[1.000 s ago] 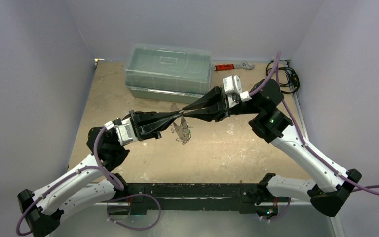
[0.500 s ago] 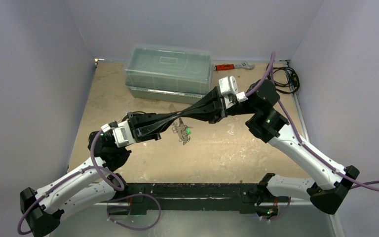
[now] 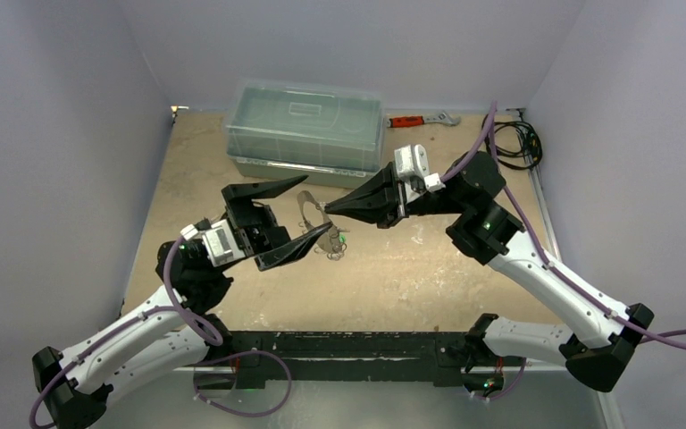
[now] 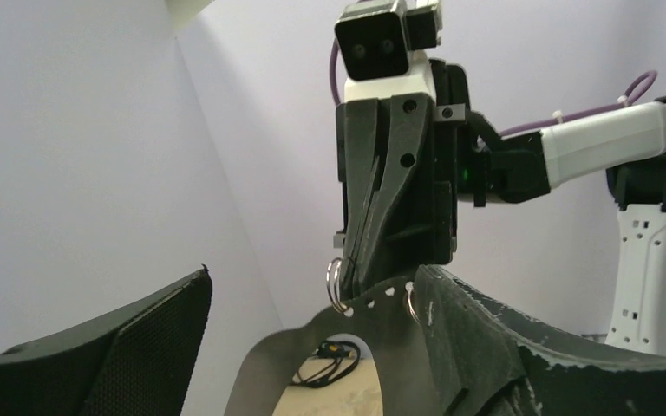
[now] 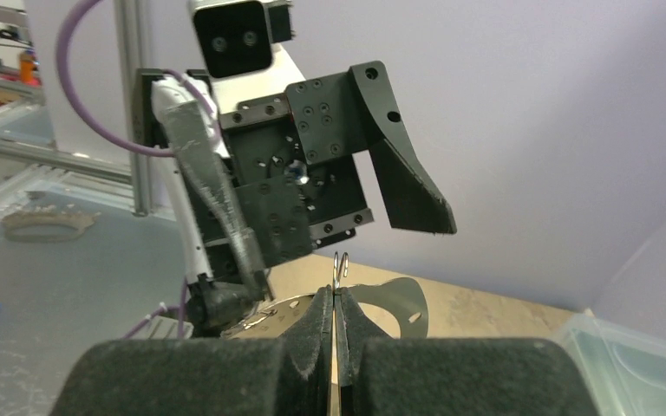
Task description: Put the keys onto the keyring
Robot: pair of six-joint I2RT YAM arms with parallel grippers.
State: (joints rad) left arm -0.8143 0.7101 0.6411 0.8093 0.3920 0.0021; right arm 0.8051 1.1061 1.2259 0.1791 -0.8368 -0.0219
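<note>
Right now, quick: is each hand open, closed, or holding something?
Left hand: open wide, holding nothing.
Right hand: closed, pinching the keyring at its wire ring.

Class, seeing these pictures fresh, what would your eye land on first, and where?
Mid-table, the right fingers are shut on the keyring, tip to tip with the left fingers, which spread wide either side of its pale tag. A green-headed key shows beside them, and a clear lidded box sits at the far edge.
</note>
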